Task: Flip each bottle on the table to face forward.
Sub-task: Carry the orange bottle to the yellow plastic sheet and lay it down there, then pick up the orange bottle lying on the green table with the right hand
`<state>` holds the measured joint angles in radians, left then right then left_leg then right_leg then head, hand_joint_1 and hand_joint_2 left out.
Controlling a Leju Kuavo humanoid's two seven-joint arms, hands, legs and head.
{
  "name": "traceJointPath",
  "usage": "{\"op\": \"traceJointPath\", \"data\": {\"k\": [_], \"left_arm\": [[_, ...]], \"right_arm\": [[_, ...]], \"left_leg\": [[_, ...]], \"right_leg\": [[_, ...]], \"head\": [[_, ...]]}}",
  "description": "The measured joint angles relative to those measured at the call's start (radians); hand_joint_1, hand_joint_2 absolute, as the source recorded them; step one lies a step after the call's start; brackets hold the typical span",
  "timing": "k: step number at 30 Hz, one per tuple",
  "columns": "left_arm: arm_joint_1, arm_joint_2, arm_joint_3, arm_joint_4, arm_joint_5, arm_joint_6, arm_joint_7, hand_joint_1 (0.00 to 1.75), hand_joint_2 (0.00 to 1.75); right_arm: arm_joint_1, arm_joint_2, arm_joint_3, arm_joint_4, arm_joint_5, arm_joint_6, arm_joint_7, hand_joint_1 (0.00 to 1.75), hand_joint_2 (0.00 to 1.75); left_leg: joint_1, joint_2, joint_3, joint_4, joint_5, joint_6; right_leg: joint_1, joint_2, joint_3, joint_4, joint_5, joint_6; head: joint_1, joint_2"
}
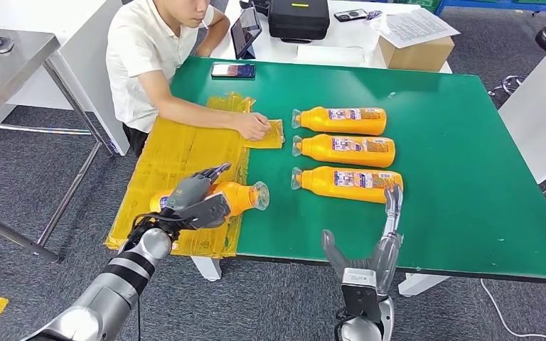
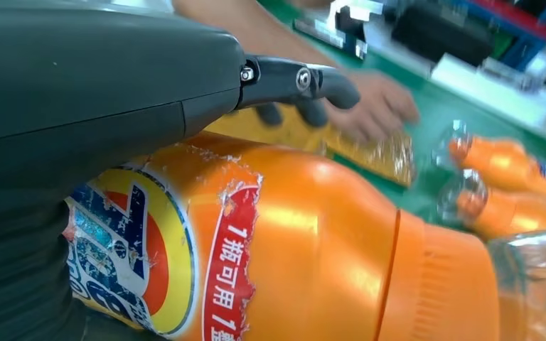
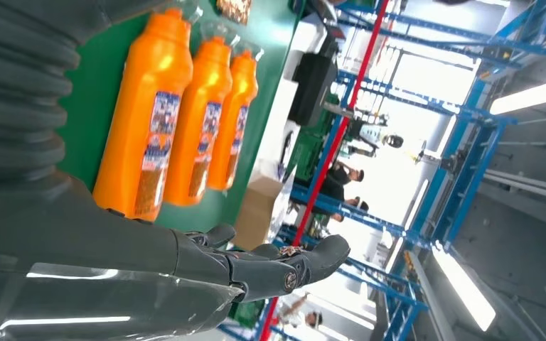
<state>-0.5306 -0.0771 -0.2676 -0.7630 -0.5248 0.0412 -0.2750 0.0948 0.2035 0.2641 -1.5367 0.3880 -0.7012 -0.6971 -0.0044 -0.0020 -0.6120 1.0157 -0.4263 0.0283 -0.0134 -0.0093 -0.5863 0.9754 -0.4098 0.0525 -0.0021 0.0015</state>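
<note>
An orange bottle [image 1: 240, 197] with a clear cap lies on its side on the yellow sheet [image 1: 185, 153] at the table's left edge. My left hand [image 1: 196, 197] is open at its body. In the left wrist view the bottle [image 2: 313, 241] shows its round blue and yellow label, with my left hand [image 2: 78, 78] over it. Three more orange bottles [image 1: 341, 121] [image 1: 345, 150] [image 1: 348, 183] lie in a row on the green table [image 1: 469, 177], caps to the left. My right hand [image 1: 382, 238] is open, its fingertips [image 1: 394, 199] well above the nearest bottle.
A person sits at the table's far left corner, one hand [image 1: 254, 126] on a yellow packet. A phone [image 1: 232, 70], a tablet [image 1: 246, 30], a black case [image 1: 298, 18] and a cardboard box [image 1: 416, 51] lie at the back.
</note>
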Motion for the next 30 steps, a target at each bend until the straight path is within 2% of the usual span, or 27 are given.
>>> {"op": "traceJointPath", "data": {"k": [5,11,16,26,30], "left_arm": [[-0.047,0.0,-0.005,0.064,0.014,-0.042,0.008,0.0,1.75],[-0.069,0.0,-0.013,0.121,0.022,-0.054,0.013,0.0,1.75],[-0.073,0.001,-0.012,0.162,0.046,-0.06,-0.015,0.0,1.75],[-0.081,0.0,-0.013,0.19,0.04,-0.029,-0.047,0.0,1.75],[-0.076,-0.003,-0.018,0.194,0.012,0.033,-0.075,0.0,1.75]], "right_arm": [[-0.018,-0.016,0.029,0.025,-0.033,0.0,0.0,0.0,1.75],[-0.031,-0.03,0.047,0.048,-0.052,0.0,0.0,0.0,1.75],[-0.04,-0.039,0.049,0.071,-0.074,0.0,0.0,0.0,1.75],[-0.051,-0.049,0.05,0.101,-0.092,0.0,0.0,0.0,1.75],[-0.052,-0.051,0.054,0.108,-0.096,0.0,0.0,0.0,1.75]], "left_leg": [[0.0,0.0,0.002,0.0,0.0,0.0],[0.0,0.001,0.002,0.0,0.0,0.0],[0.0,0.001,0.002,0.0,0.0,0.0],[0.0,0.001,0.002,0.0,0.0,0.0],[0.0,0.002,0.002,0.0,0.0,0.0]], "right_leg": [[0.0,0.0,0.002,0.0,0.0,0.0],[0.0,0.0,0.001,0.001,0.0,0.0],[0.0,0.0,0.001,0.001,0.0,0.0],[0.0,0.0,0.001,0.001,0.0,0.0],[0.0,0.0,0.001,0.001,0.0,0.0]], "head": [[0.0,0.0],[0.0,0.0],[0.0,0.0],[0.0,0.0],[0.0,0.0]]}}
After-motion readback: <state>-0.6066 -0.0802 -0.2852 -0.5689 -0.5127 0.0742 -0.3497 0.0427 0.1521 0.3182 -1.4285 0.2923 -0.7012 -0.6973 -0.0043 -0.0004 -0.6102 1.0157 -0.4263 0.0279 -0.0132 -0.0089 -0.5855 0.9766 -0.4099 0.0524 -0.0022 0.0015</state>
